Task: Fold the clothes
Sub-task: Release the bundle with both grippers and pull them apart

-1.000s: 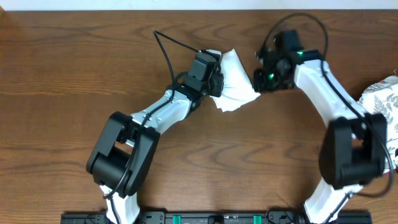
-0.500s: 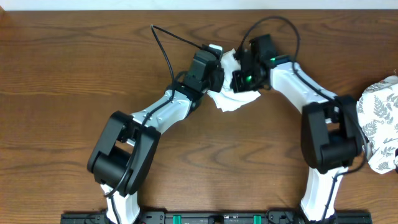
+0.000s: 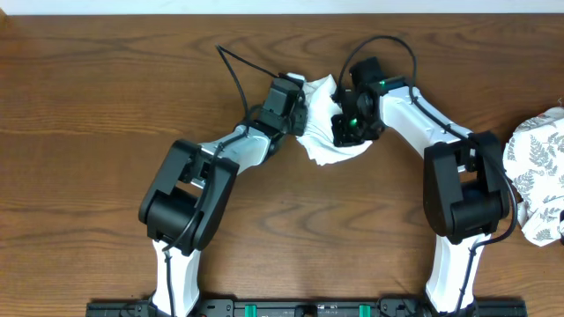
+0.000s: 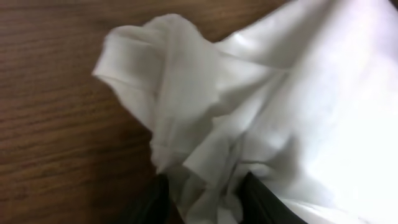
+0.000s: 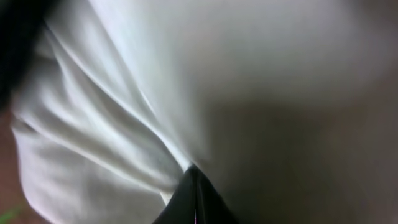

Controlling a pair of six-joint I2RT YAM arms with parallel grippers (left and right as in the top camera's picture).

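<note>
Now: T-shirt (image 3: 324, 151) is plain white, soft, crumpled into a small creased bunch w/ one loose corner poking out. It lies mid-table (image 3: 88, 106), toward the far edge, betw. both arms. Left gripper (image 4: 205, 199) is part open around a fold; right gripper (image 5: 193, 196) has jaws pressed together, pressing on fabric. Fern-print cloth (image 3: 538, 176) lies well apart at the right edge.

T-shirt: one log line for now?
T-shirt bunched | left gripper part open around it | right gripper shut, pressing on it | fold not done
</note>
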